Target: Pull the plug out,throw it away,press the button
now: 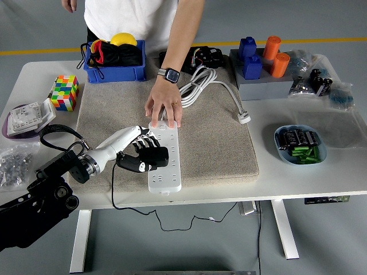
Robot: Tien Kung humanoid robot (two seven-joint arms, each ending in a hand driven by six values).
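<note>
One view only, from the head camera. The left hand (140, 153) reaches in from the lower left over the beige mat (109, 109), its fingers curled around a black plug (153, 157) that sits at the left side of the white power strip (165, 154), about midway along its length. Whether the plug's pins are seated in a socket or already lifted clear cannot be made out, since the hand and the plug body cover that spot. A thin black cord (112, 192) runs down from the hand, over the table's near edge, and hangs below it.

At the strip's far end a person's hand (164, 109) presses flat on it, fingertips touching the white casing; the forearm wears a dark wristwatch (169, 74). That hand covers only the very end of the strip. The strip's own white cable (198, 86) lies coiled on the mat beyond it, ending in a white plug (245, 118) near the mat's right edge.

The robot's right arm is outside the picture. The person's body is cut off by the top edge.
</note>
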